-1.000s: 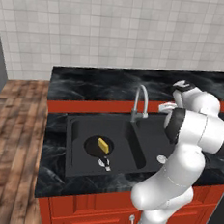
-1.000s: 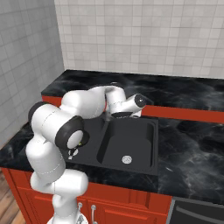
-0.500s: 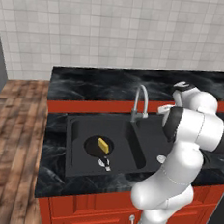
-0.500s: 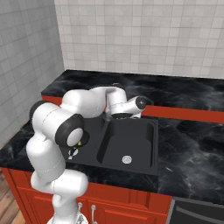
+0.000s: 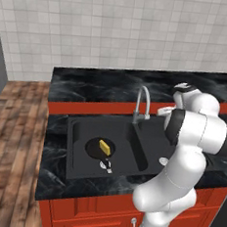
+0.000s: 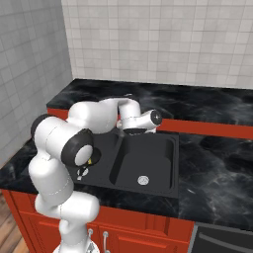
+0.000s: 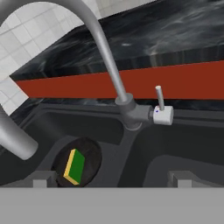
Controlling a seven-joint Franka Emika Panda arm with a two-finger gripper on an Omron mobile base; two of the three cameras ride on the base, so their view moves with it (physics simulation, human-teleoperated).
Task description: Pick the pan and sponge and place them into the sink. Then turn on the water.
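The black pan point(image 5: 96, 148) lies in the left basin of the black sink point(image 5: 77, 131), its handle point(image 5: 106, 165) pointing to the front. On the pan rests the yellow and green sponge point(image 5: 104, 146). In the hand view the pan point(image 7: 89, 151) and sponge point(image 7: 74, 166) sit low left, in front of the faucet's base. My gripper point(image 7: 113, 180) is open and holds nothing. It hovers over the right basin, facing the silver gooseneck faucet point(image 7: 109, 70) and its upright lever point(image 7: 159, 97). In the left base view the gripper point(image 5: 165, 111) is just right of the faucet point(image 5: 141, 102). No water runs.
The right basin has a round silver drain point(image 6: 143, 180). Black marble counter point(image 5: 103, 85) surrounds the sink, with a red ledge point(image 7: 87, 83) behind the faucet and a tiled wall point(image 5: 119, 27) beyond. My own arm point(image 6: 94, 118) arches over the sink.
The hand has crept slightly toward the faucet. Pan and sponge have not moved, and the gripper stays open.
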